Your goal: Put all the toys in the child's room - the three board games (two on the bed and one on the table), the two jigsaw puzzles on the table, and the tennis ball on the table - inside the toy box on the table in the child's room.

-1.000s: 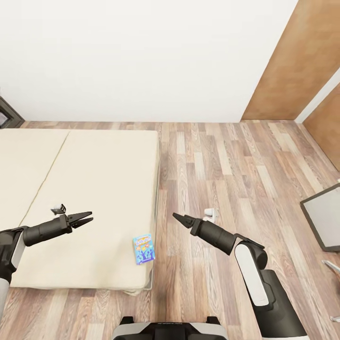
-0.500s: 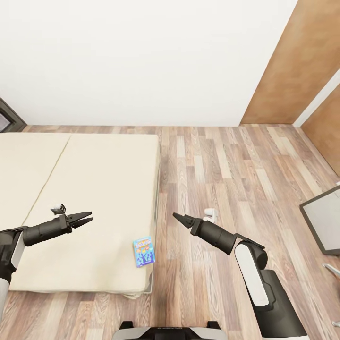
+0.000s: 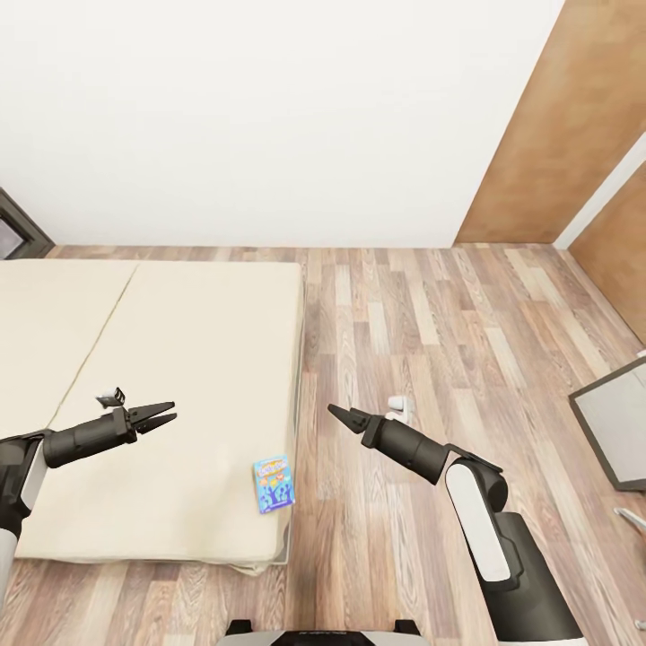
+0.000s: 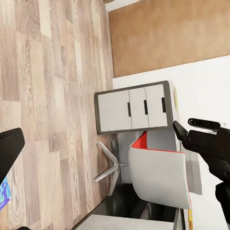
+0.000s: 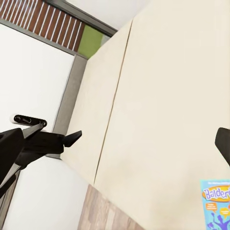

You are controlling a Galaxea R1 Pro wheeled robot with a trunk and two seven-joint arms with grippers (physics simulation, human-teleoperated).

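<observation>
One board game [image 3: 274, 484], a small blue box with colourful print, lies flat near the front right corner of the cream bed [image 3: 179, 359]. It also appears in the right wrist view [image 5: 218, 206]. My left gripper [image 3: 169, 414] hovers over the bed, left of the box, open and holding nothing. My right gripper [image 3: 334, 411] hangs over the wooden floor just right of the bed's edge, above and to the right of the box. Its fingers are spread wide in the wrist view and nothing is between them.
A white wall runs along the back, with brown wood panels [image 3: 574, 126] at the right. A grey cabinet [image 3: 619, 422] stands at the right edge, also seen with drawers [image 4: 132, 106] beside a white chair [image 4: 158, 175]. A dark frame [image 3: 13, 235] sits beyond the bed's far left.
The whole picture has slid down a little, so the camera has moved. Both arms hold the same pose and the board game stays on the bed.
</observation>
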